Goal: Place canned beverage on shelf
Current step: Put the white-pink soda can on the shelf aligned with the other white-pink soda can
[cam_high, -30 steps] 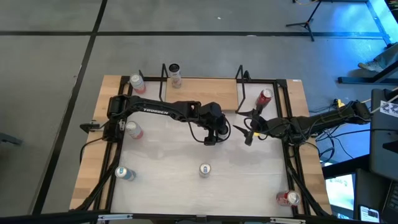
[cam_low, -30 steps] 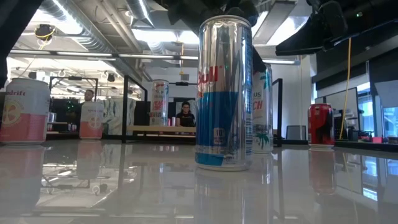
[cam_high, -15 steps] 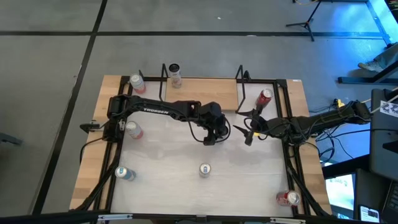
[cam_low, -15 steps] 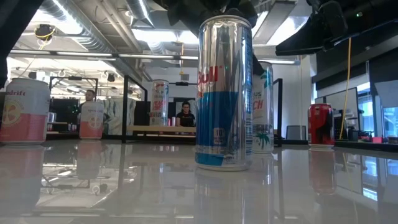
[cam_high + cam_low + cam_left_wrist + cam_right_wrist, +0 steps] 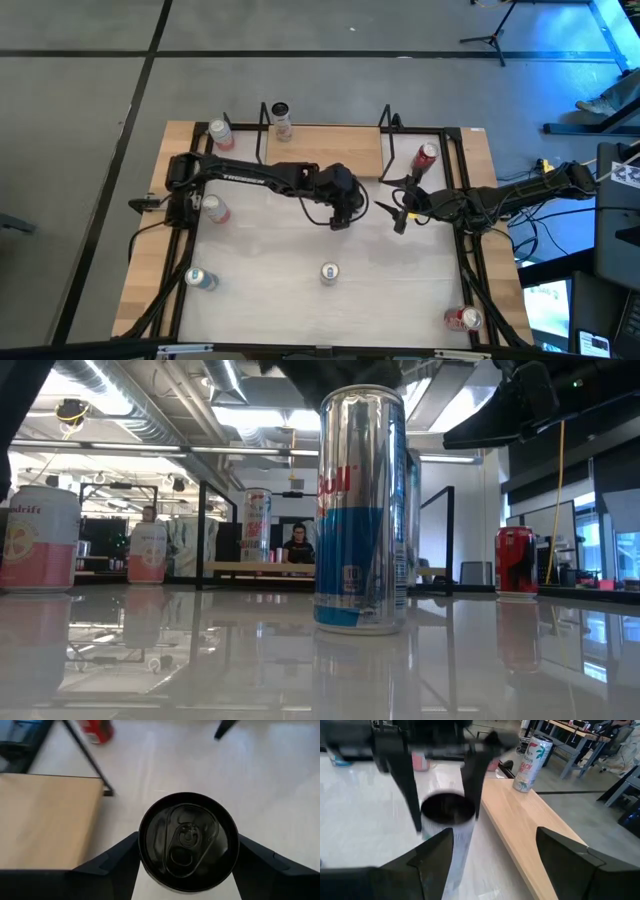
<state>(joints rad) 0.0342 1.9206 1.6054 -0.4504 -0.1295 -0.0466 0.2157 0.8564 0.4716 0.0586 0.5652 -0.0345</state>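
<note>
The left pincer (image 5: 186, 865) is clamped on a black-topped can (image 5: 188, 841) just beside the shelf (image 5: 45, 820) board's end.

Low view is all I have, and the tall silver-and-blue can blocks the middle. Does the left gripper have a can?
Observer: Yes. The left gripper has its fingers against both sides of a pale can with a dark top.
Operator: Where is the shelf?
Observer: The light-wood shelf board lies right beside that can.
Operator: And the right arm?
Observer: The right gripper waits open, empty, just right of the left one.
</note>
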